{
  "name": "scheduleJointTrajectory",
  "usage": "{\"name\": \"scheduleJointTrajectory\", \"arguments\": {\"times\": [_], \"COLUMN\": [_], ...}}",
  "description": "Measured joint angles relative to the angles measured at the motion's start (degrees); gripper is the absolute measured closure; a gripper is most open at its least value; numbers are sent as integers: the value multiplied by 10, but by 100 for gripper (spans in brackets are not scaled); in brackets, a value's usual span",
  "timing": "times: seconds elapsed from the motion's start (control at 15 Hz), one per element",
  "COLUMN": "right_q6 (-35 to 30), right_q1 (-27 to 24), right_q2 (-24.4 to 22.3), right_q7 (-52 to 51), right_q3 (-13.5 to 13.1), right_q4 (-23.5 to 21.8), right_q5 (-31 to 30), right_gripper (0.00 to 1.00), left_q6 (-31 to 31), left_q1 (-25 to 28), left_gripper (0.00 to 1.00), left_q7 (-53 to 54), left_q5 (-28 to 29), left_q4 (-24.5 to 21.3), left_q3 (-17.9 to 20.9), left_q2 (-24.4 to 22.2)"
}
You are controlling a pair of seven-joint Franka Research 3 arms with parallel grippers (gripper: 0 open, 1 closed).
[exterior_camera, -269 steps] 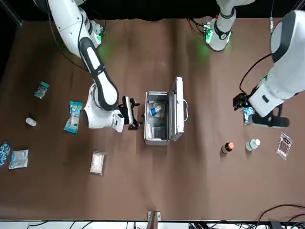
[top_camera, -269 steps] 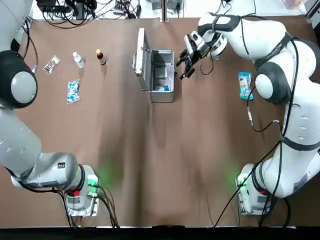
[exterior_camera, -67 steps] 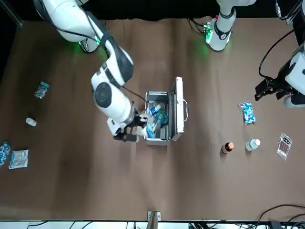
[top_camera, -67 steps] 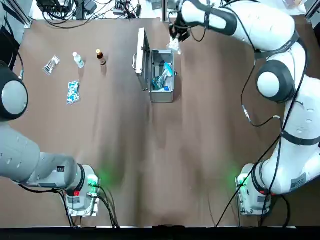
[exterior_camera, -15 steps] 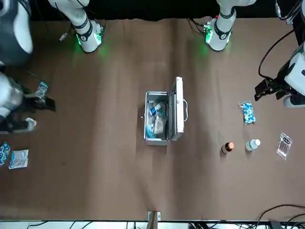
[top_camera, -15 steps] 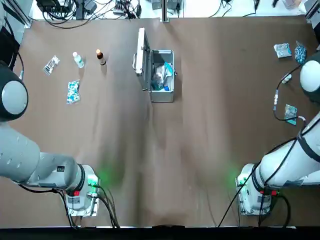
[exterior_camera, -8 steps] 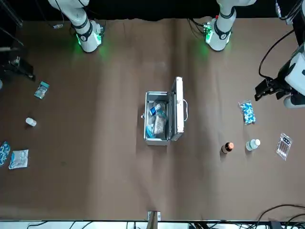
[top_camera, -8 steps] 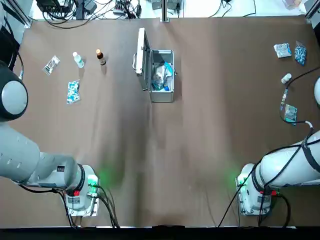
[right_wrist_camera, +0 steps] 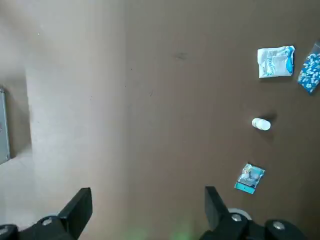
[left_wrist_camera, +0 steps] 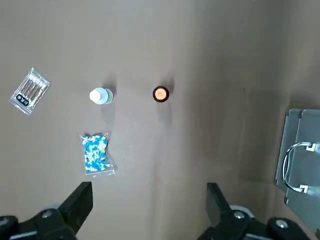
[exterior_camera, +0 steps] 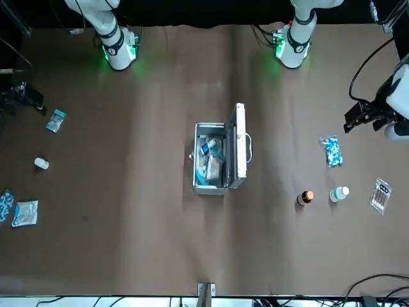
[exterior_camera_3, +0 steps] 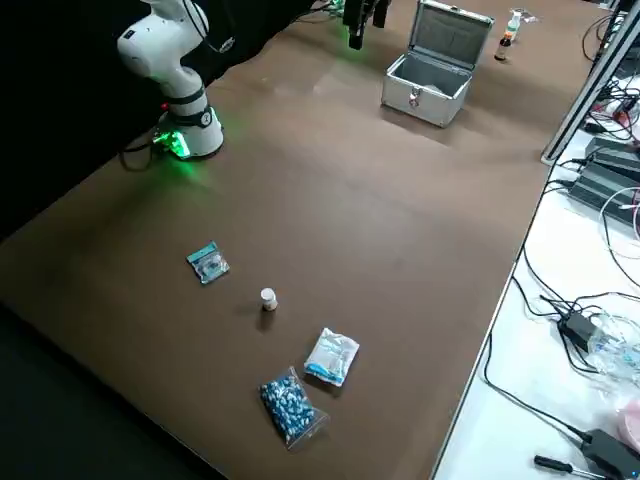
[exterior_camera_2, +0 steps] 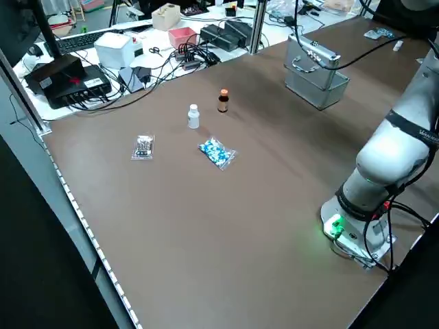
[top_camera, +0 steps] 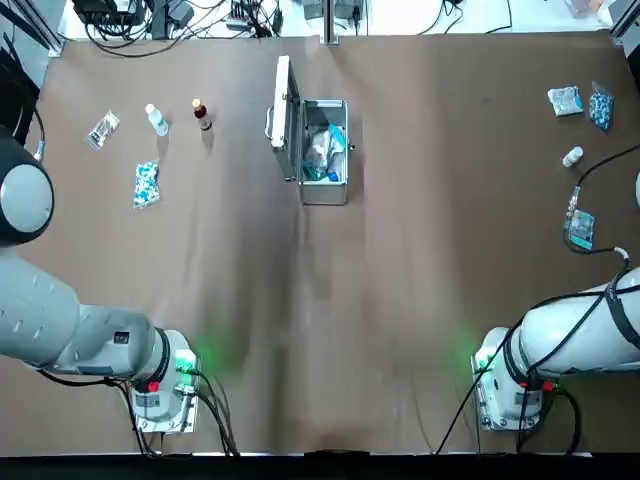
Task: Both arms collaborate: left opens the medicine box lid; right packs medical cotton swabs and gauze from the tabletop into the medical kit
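Clock read off each view's centre. Front view: left gripper (left_wrist_camera: 150, 187) between 2 and 3 o'clock, over the table edge side; fingers spread wide, nothing gripped. Right gripper (right_wrist_camera: 148, 190) between 9 and 10 o'clock, also spread, nothing gripped

Top view: medical kit (top_camera: 325, 190) at 12 o'clock, medicine box lid (top_camera: 282, 120) standing open on its 9 o'clock side. Inside the kit: medical cotton swabs (top_camera: 336, 137), teal, toward the 1 o'clock corner; gauze (exterior_camera: 214, 167), whitish, against the teal packet (partly overlapped, hard to split); white-and-blue bottle (exterior_camera: 208, 147) in there too

Rest of table, top view: brown bottle (top_camera: 203, 118) between 10 and 11; white-capped bottle (top_camera: 157, 121) and clear packet (top_camera: 102, 130) about 10; speckled packet (top_camera: 146, 184) between 9 and 10. Other side: pale bluish packet (top_camera: 565, 101) just beside second speckled packet (top_camera: 601, 107), both about 2; small white bottle (top_camera: 572, 157) between 2 and 3; small teal-edged packet (top_camera: 580, 229) at 3, black cable near it
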Motion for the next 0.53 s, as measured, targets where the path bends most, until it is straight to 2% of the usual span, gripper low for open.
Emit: {"name": "scheduleJointTrajectory", "arguments": {"times": [0.53], "right_q6": [11], "right_q1": [-21], "right_q2": [-11], "right_q7": [0], "right_q3": [-3], "right_q4": [-3], "right_q5": [8], "right_gripper": [1], "left_q6": [0], "left_q1": [0], "left_gripper": [0], "left_q7": [1], "left_q5": [0], "left_q4": [3], "left_q3": [2], "left_q2": [0]}}
